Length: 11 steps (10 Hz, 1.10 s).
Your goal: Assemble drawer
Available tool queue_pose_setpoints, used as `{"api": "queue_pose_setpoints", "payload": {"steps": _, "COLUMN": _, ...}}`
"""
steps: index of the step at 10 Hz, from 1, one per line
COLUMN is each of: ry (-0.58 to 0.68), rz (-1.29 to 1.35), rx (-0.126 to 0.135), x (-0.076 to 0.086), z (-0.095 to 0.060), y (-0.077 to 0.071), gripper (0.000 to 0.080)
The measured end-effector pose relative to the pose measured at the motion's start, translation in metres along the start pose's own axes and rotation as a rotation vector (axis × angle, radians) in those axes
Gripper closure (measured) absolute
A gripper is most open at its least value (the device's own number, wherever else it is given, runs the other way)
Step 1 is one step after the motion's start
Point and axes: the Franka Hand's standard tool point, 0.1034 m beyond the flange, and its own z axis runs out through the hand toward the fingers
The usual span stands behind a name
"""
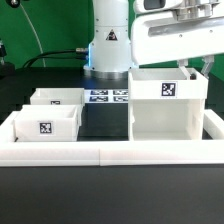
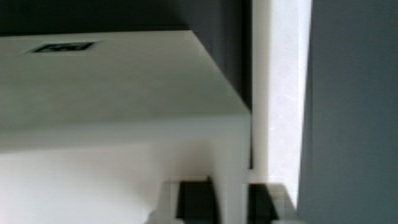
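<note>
The tall white box housing [image 1: 165, 100] stands at the exterior view's right with a square tag on the face towards the camera. My gripper [image 1: 192, 68] comes down over its top edge on the far right side. In the wrist view my two dark fingers [image 2: 192, 202] stand either side of a thin white wall of the housing [image 2: 125, 100], and my gripper [image 2: 230, 188] is closed on it. Two small open-top trays sit at the left, one in front [image 1: 45, 122] and one behind [image 1: 58, 98].
The marker board [image 1: 108, 96] lies flat between the trays and the housing, in front of the arm's base. Low white rails [image 1: 110, 152] edge the black table at the front and sides.
</note>
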Motion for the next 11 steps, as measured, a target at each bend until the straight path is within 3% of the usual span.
{"api": "queue_pose_setpoints", "payload": {"steps": 5, "ry": 0.01, "rz": 0.228, "rx": 0.005, "x": 0.002, "z": -0.001, "y": -0.003, "gripper": 0.0755}}
{"api": "queue_pose_setpoints", "payload": {"steps": 8, "ry": -0.006, "rz": 0.439, "rx": 0.008, "x": 0.009, "z": -0.004, "y": 0.007, "gripper": 0.0755}}
{"api": "queue_pose_setpoints", "payload": {"steps": 11, "ry": -0.03, "rz": 0.72, "rx": 0.008, "x": 0.011, "z": -0.004, "y": 0.007, "gripper": 0.0755}}
